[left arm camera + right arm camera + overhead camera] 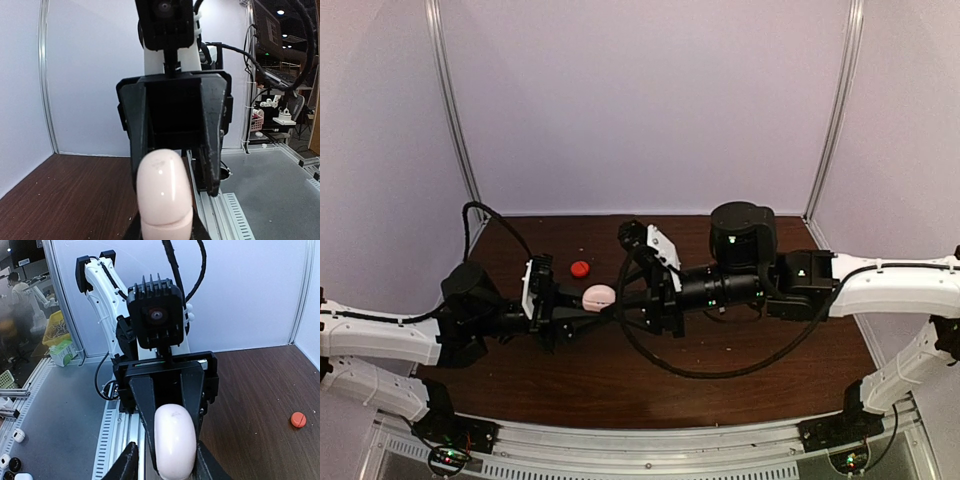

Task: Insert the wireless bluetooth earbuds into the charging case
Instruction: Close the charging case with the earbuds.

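Observation:
A pale pink charging case point(598, 295), lid closed with its seam showing, is held above the table between the two arms. My left gripper point(584, 301) is shut on the case's base point(165, 220), which fills the bottom of the left wrist view. My right gripper point(616, 297) faces it from the other side. Its fingers straddle the case point(175, 445), set wider than the case. One finger lies against the case and a gap shows beside the other. No earbuds are in view in any frame.
A small red-orange round object point(580, 268) lies on the dark wooden table point(750, 395) just behind the left gripper, also seen in the right wrist view point(298, 419). A black cable point(720, 372) loops over the table under the right arm. White walls enclose the back and sides.

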You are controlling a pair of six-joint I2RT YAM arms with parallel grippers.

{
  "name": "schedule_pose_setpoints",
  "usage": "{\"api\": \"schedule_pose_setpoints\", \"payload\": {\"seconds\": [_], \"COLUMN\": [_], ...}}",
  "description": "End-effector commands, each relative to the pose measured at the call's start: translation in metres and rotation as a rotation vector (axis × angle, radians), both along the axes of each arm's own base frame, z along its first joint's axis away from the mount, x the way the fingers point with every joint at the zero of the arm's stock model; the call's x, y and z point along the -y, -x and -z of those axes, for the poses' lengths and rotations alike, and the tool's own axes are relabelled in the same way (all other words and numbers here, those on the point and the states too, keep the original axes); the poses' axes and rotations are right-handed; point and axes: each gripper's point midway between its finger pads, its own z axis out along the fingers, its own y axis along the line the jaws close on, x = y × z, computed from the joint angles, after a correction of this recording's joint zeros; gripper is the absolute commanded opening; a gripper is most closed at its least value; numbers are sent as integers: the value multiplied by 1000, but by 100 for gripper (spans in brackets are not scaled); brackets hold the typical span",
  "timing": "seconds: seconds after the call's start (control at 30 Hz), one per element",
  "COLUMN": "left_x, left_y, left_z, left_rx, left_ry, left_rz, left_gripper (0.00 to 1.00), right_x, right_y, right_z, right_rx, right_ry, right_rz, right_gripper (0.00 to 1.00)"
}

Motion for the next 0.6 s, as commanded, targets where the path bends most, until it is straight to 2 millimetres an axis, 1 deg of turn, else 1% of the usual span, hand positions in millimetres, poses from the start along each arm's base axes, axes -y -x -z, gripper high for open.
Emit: {"api": "schedule_pose_setpoints", "payload": {"seconds": [0.0, 0.23, 0.43, 0.5, 0.57], "left_x": [-4, -5, -5, -4, -4], "left_y": [-28, -33, -33, -33, -33], "left_z": [-11, -16, -21, -22, -22], "left_rx": [-75, -128, -164, -172, -174], "left_ry": [40, 56, 74, 73, 69], "left_rz": [-119, -133, -125, -120, -116], "left_gripper": [0, 0, 0, 0, 0], "right_x": [-4, -3, -2, -1, 1], "right_y": [36, 38, 38, 37, 34], "right_z": [1, 21, 47, 51, 50], "right_rx": [104, 214, 335, 359, 370], "right_ry": [56, 156, 283, 303, 307], "right_rz": [-77, -12, 45, 60, 81], "right_gripper": [35, 34, 34, 34, 34]}}
